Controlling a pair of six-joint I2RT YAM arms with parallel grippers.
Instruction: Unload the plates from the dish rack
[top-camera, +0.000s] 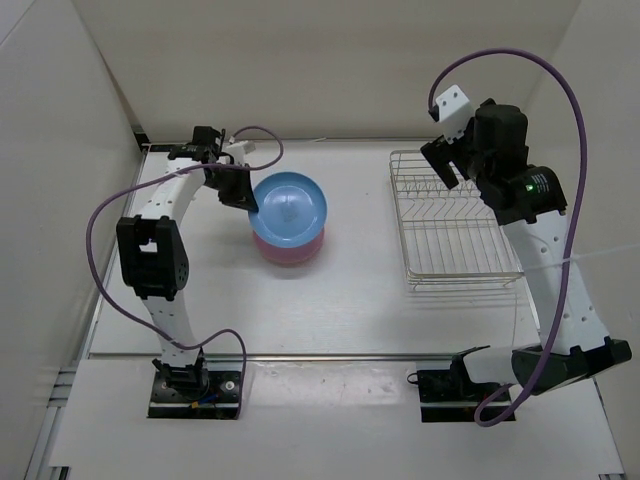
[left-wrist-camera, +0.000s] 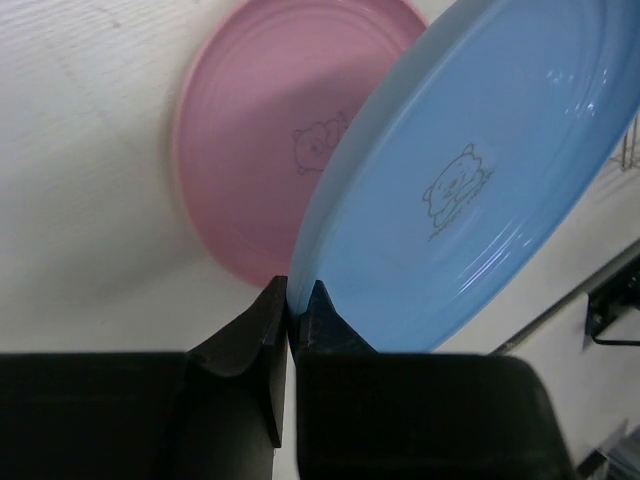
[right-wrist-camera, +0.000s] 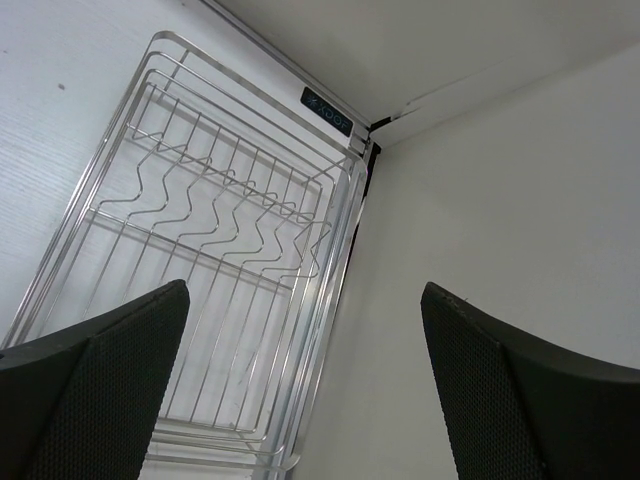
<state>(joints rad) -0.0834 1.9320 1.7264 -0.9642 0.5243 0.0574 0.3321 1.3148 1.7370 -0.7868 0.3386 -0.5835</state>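
Along the bottom edge of the overhead frame: two arm mounts side by side on the white table (top-camera: 350, 300).

1) left gripper (left-wrist-camera: 290, 300): centre-left of the overhead frame. At the lower centre of the left wrist frame its fingers are pressed together on the rim of the light blue plate (left-wrist-camera: 480, 180), with only the rim's thickness between them.

2) light blue plate: held by that rim and tilted, filling the upper right of the left wrist frame. A small bear outline is printed in its well. From above it covers most of the pink plate (left-wrist-camera: 270, 150).

3) pink plate: flat on the table under the blue one, left of centre in the overhead frame, its lower edge showing as a crescent. It carries the same bear outline. Whether the two plates touch cannot be told.

4) dish rack (top-camera: 455, 220): right of centre in the overhead frame, well apart from both plates. Silver wire, thin parallel bars, wavy upright dividers.

5) right gripper (right-wrist-camera: 305, 290): above the upper left part of the rack in the overhead frame. Its fingers are spread wide, at the lower corners of the right wrist frame, with rack and wall showing between them.
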